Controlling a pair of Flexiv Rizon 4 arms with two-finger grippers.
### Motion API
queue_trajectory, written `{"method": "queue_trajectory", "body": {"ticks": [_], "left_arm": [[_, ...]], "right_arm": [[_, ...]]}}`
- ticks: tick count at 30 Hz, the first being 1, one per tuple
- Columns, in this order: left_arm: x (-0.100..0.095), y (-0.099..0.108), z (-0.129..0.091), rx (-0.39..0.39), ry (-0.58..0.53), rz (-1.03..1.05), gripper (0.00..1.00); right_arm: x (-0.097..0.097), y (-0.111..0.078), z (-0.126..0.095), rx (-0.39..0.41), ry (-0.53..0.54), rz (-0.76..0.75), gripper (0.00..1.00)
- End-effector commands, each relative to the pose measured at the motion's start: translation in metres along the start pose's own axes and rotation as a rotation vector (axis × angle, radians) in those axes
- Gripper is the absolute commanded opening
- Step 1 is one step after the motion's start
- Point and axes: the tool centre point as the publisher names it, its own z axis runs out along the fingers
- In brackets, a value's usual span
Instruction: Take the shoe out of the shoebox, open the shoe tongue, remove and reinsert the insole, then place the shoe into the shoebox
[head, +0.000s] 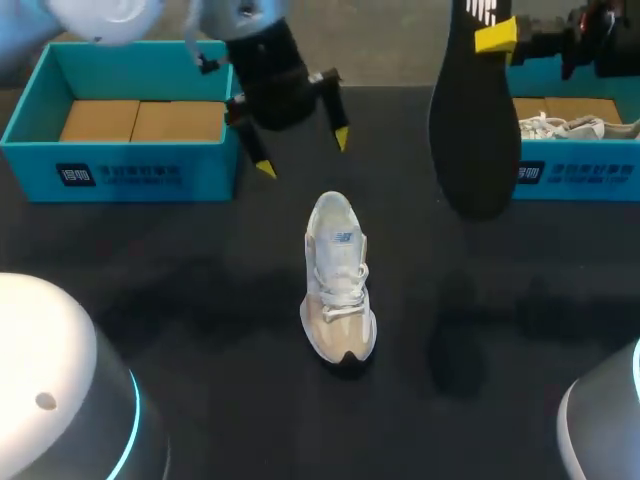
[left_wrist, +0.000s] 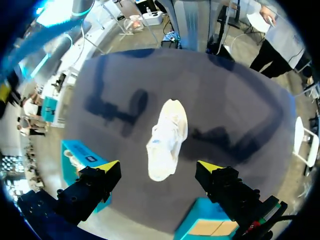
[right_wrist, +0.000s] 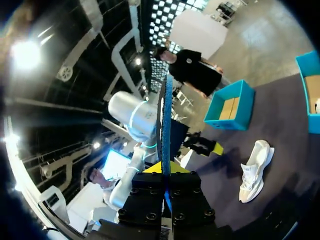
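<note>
The left arm (head: 45, 360) and right arm (head: 605, 415) are showing glossy white, rounded housings edged by glowing cyan bands (head: 128, 420), while the left end effector (head: 303, 153) and right end effector (right_wrist: 164, 169) are wearing blocky matte-black bodies, the right's studded with round screws (right_wrist: 146, 216), both carrying bright yellow fingertips (head: 265, 168).

Open table (head: 200, 300) surrounds the shoe (head: 338, 275); left shoebox (head: 120, 170) stands behind, raised insole (head: 475, 120) seemingly clear.

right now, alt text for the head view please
A white shoe sits on a dark table, toe toward the camera. The open left gripper hangs behind it, while the right gripper holds a black insole upright at the right. A teal left box and right box sit at the back.
</note>
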Motion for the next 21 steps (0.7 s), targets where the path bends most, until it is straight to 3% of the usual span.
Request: {"method": "queue_trajectory", "body": {"ticks": [1, 11, 16, 21], "left_arm": [[0.020, -0.012, -0.024, -0.013, -0.515, 0.025, 1.00], [0.025, -0.024, -0.061, -0.023, -0.720, 0.123, 1.00], [0.023, -0.022, -0.070, -0.013, -0.835, 0.182, 1.00], [0.015, -0.020, -0.076, -0.006, -0.940, 0.255, 1.00]], "right_arm": [[-0.014, 0.014, 0.005, 0.066, -0.014, 0.054, 0.00], [-0.038, 0.020, 0.017, 0.127, -0.023, 0.227, 0.00], [-0.046, 0.016, 0.031, 0.175, -0.022, 0.325, 0.00], [-0.051, 0.018, 0.047, 0.161, -0.023, 0.400, 0.00]]}}
